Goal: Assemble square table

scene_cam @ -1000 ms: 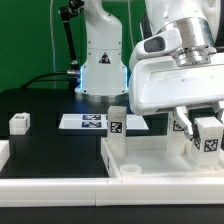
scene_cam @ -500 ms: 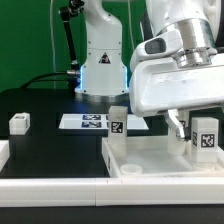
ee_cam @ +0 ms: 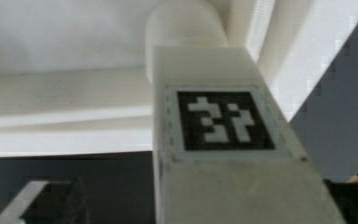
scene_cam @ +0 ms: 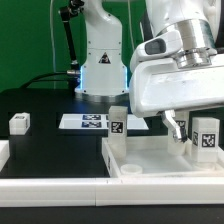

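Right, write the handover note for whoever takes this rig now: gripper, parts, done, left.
Gripper: low over the table top, at the right leg. One finger shows apart from that leg; the gripper is open and holds nothing.
Parts: right leg upright on the top, at the exterior view's right. Corner leg upright at the top's other far corner. Loose leg on the black table. Fourth leg upright on the top, partly behind the gripper.
Done: three legs standing; tightness not visible.
Left: probably check all three, then fit the rest.
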{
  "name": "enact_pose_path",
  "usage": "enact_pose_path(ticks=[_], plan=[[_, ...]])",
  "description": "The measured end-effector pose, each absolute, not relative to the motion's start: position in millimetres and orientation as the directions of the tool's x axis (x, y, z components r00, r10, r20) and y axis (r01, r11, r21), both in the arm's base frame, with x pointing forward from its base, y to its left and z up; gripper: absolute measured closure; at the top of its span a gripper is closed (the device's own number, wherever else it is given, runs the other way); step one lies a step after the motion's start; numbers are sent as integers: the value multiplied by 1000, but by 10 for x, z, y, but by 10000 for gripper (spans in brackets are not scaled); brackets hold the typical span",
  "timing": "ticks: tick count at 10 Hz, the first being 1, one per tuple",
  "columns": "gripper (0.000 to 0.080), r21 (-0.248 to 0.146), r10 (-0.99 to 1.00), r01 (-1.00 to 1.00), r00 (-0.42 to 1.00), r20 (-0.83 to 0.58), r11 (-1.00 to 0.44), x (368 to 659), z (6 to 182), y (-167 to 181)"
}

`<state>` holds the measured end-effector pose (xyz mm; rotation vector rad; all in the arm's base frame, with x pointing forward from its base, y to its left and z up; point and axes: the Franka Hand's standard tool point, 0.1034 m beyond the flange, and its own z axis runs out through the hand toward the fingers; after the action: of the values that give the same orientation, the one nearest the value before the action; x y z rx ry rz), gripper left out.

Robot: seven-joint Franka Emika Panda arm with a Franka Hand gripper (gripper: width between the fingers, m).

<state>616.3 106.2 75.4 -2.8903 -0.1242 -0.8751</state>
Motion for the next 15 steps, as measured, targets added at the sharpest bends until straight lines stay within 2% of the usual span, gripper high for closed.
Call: enact_pose_path(ticks=[4, 5, 6, 7, 10, 13, 15], plan=[[150, -91, 44, 113, 832, 553, -989, 6160, 754, 1061], [150, -133, 13, 85, 884, 468, -987, 6124, 752, 1098], [150, -152, -14, 59, 899, 438, -987, 6172, 967, 1104], [150, -163, -39, 28, 919, 393, -986, 6133, 1006, 1115], [150, -203, -5, 32, 984, 180, -979, 6062, 967, 1175], [150, -203, -6, 29, 985, 171, -979, 6090, 967, 1147], [150, -167, -22, -4, 994, 111, -986, 6032, 817, 988]])
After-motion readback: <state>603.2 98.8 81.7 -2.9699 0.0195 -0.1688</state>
